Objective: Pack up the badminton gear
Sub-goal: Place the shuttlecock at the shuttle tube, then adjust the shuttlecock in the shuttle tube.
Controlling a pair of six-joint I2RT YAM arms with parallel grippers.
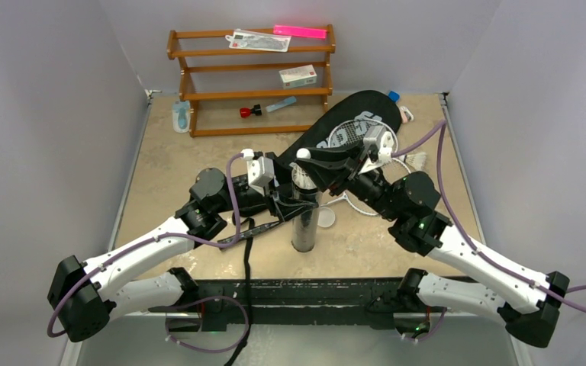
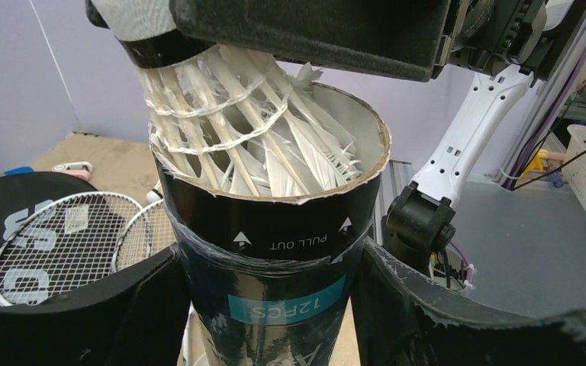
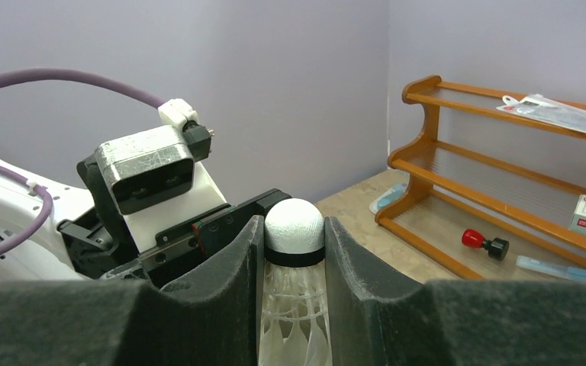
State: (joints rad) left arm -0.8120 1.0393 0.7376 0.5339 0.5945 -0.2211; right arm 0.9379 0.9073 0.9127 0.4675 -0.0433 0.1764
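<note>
The dark cylindrical tube (image 1: 305, 221) stands upright near the table's front middle. My left gripper (image 1: 294, 204) is shut on its side; the left wrist view shows the tube (image 2: 275, 290) between both pads. My right gripper (image 1: 303, 156) is shut on a white feather shuttlecock (image 3: 294, 229) by its cork. The shuttlecock's feathers (image 2: 221, 107) reach down into the tube's open mouth. Two white-framed rackets (image 1: 351, 133) lie on the long black bag (image 1: 366, 107) behind. Another shuttlecock (image 1: 414, 161) lies on the table at the right.
A brown wooden rack (image 1: 252, 76) stands at the back with a small white box (image 1: 297, 75), a pink strip (image 1: 300, 31) and a red-capped item (image 1: 249, 111). A pale round lid (image 1: 326, 219) lies beside the tube. A black strap (image 1: 248, 252) hangs over the front edge.
</note>
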